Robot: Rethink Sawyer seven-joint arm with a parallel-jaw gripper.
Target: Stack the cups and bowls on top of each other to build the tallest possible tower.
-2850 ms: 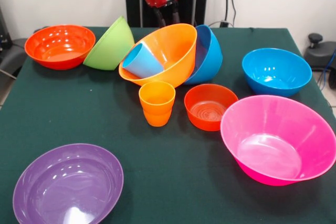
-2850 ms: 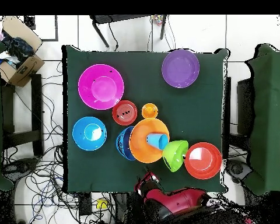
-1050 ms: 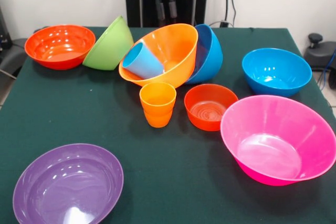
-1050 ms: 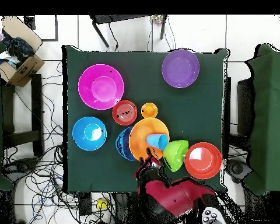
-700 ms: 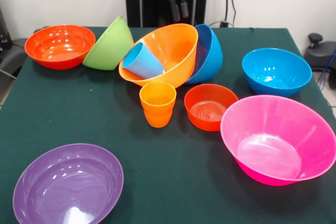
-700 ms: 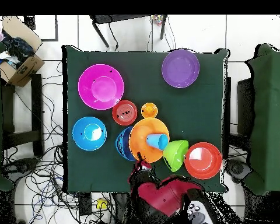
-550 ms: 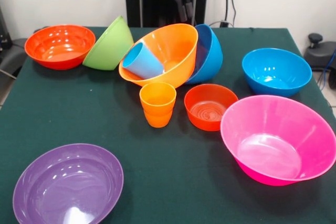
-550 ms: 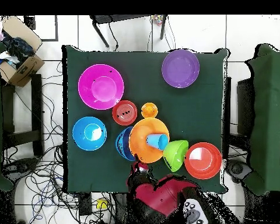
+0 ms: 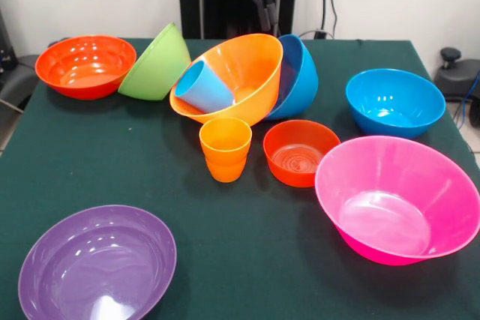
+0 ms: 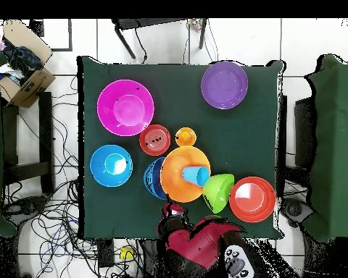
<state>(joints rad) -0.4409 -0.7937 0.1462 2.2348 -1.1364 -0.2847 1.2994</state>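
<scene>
- Gripper (image 9: 266,5) hangs at the table's far edge, just behind the tilted bowls, touching none of them; two dark fingers (image 9: 262,7) show under the red wrist, but whether they stand apart or together cannot be told; the overhead view shows only the arm's red bulk (image 10: 195,242) at the table's edge
- Orange bowl (image 9: 232,76) lies tipped on its side in the middle of the green table (image 9: 247,260), mouth toward the camera; light blue cup (image 9: 201,86) lies on its side inside it, against the lower rim
- Blue bowl (image 9: 300,76) is also tipped, nested tight behind the orange one on its right
- Lime green bowl (image 9: 159,64) leans tilted between the orange bowl and the large red-orange bowl (image 9: 86,65), its rim against the latter; the red-orange one sits upright at the far left corner
- Orange cup (image 9: 224,148) stands upright just in front of the orange bowl; small red-orange bowl (image 9: 300,152) sits upright just beside it on the right
- Pink bowl (image 9: 397,198) sits upright at the near right, close to the small red-orange bowl; second blue bowl (image 9: 394,101) stands upright behind it
- Purple bowl (image 9: 97,264) sits upright alone at the near left, well apart from the rest
- No tower stands; nothing is piled upright on anything else
</scene>
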